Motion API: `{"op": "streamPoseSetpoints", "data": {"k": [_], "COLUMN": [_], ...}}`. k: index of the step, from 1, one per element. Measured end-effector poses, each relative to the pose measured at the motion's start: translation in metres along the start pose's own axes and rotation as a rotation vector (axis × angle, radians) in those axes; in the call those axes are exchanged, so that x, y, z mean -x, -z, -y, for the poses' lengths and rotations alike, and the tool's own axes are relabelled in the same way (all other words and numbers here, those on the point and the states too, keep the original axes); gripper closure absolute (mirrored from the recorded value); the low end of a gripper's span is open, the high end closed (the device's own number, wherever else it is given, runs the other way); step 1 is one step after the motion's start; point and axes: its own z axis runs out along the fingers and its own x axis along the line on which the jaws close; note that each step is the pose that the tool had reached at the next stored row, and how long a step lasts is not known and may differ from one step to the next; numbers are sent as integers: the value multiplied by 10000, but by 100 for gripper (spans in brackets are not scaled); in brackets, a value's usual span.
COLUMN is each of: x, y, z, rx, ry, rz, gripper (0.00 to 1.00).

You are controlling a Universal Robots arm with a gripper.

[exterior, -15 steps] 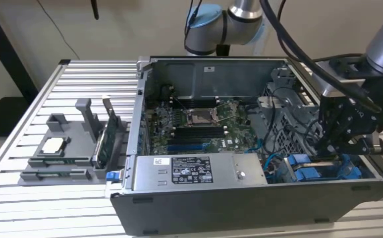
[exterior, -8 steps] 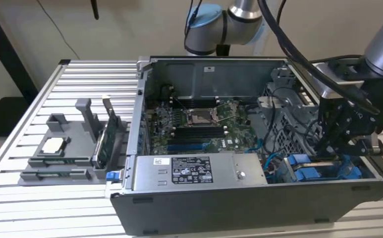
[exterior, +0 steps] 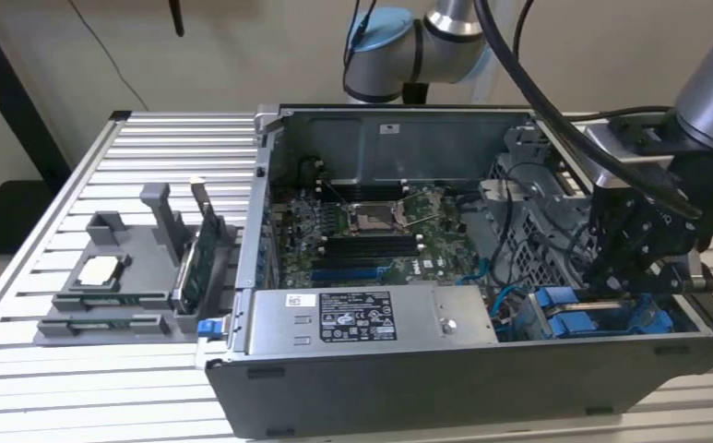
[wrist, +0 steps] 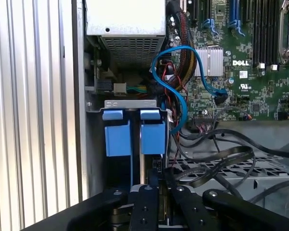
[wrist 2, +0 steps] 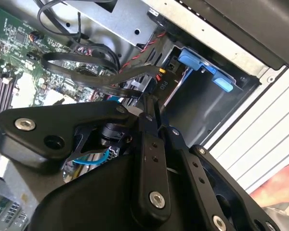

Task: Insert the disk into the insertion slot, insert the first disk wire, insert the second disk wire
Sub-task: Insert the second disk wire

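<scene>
Just ahead of my gripper (wrist: pixel 151 190) sits the disk (wrist: pixel 135 137), blue carrier tabs standing in its slot (wrist: pixel 94 144) at the case corner. The jaws are nearly shut; whether they are starting to open I cannot tell. Black cables (wrist: pixel 216 163) loop beside the jaws; I judge they could snag the linkage, or a tab could jam.
</scene>
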Motion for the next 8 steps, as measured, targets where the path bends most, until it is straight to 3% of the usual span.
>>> {"op": "streamPoseSetpoints", "data": {"k": [3, 8], "x": [0, 2], "y": [5, 41], "z": [0, 0], "rx": [0, 0], "ry": [0, -2], "rz": [4, 2], "gripper": [70, 70]}}
